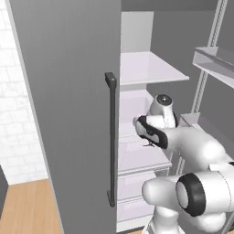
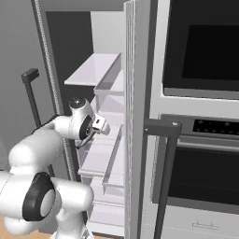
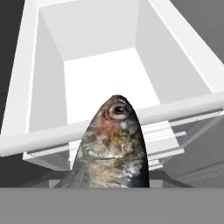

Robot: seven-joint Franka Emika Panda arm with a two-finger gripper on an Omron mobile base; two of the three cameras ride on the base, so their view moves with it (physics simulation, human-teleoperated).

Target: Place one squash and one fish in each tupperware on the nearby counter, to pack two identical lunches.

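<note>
A grey, speckled fish point(image 3: 114, 148) stands head-up right in front of the hand camera and covers the fingertips. It hangs just above the near rim of a white fridge drawer point(image 3: 105, 124), so my gripper point(image 1: 140, 124) appears shut on it. The base views show the hand point(image 2: 99, 124) reaching into the open fridge at mid-shelf height. The squash, the tupperware and the counter are out of view.
The fridge's grey left door point(image 1: 68, 114) stands open, with a long dark handle point(image 1: 110, 137) close to the arm. White shelves point(image 1: 148, 68) and door bins point(image 2: 109, 77) surround the hand. A wall oven point(image 2: 200, 140) and the fridge's open right door with a dark bar handle point(image 2: 163, 182) are on the right.
</note>
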